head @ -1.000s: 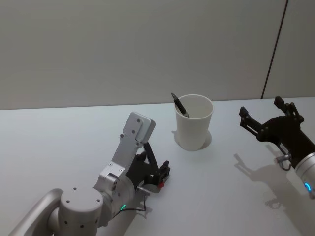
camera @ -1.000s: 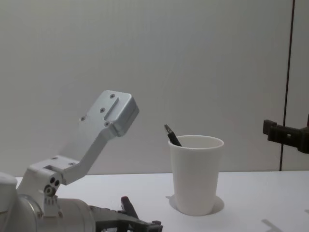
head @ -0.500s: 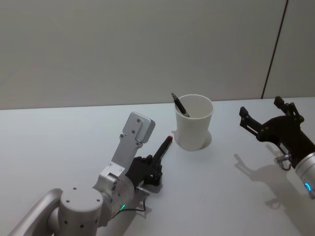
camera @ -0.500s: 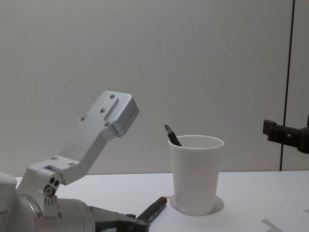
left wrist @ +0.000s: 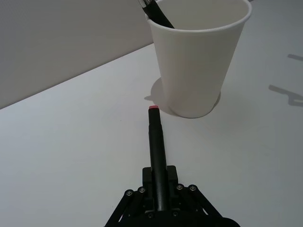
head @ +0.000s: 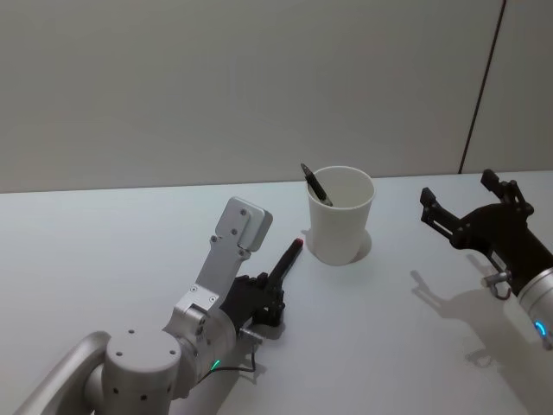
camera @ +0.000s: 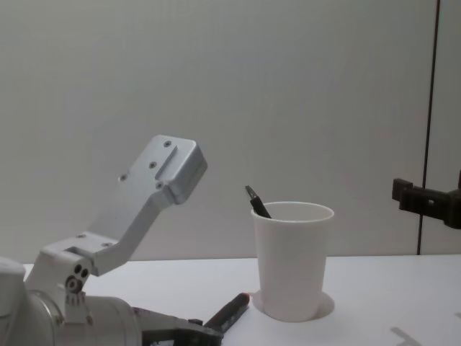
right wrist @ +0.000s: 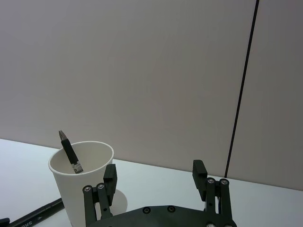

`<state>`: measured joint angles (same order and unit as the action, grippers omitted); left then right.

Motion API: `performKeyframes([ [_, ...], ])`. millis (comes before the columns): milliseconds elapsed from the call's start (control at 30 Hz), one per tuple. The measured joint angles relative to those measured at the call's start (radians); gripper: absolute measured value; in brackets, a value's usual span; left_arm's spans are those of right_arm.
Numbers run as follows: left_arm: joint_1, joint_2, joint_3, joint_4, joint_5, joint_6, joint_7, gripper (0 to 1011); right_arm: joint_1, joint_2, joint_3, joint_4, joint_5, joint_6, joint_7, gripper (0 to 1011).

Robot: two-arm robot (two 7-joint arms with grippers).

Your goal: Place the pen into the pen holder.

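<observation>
The jaws of the left gripper point(left wrist: 158, 183) are clamped on the rear end of the pen point(left wrist: 155, 142). Its red tip points at the foot of the cup point(left wrist: 199, 61), just short of it, and seems low over the table. The right gripper point(head: 459, 188) hangs right of the cup, jaws apart. Best to lift above the rim, tip the pen upright, descend clear of the other pen point(head: 314, 185) leaning inside, and avoid nudging the light cup.

The white paper cup point(left wrist: 199, 56) stands just beyond the red tip of the pen point(left wrist: 156, 142) clamped in my left gripper point(left wrist: 158, 184), blocking a straight low push forward. A black pen point(left wrist: 156, 12) leans at the left of its rim; the rest of the mouth is free. Bare table point(head: 406, 346) lies between the cup and my spread right gripper point(head: 460, 192).
</observation>
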<state>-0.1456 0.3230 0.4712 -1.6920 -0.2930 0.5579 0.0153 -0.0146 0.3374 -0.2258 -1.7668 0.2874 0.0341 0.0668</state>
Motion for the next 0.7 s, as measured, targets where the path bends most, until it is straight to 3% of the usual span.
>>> performKeyframes([
  [267,0.005,-0.001,-0.004,0.000,-0.003,-0.025,0.016,174,0.000,0.000,0.000,0.000,0.000,0.000,0.000,1001],
  [700,0.031,0.010,-0.032,-0.019,-0.019,-0.174,0.110,174,0.000,0.000,0.000,0.000,0.000,0.000,0.000,1001],
])
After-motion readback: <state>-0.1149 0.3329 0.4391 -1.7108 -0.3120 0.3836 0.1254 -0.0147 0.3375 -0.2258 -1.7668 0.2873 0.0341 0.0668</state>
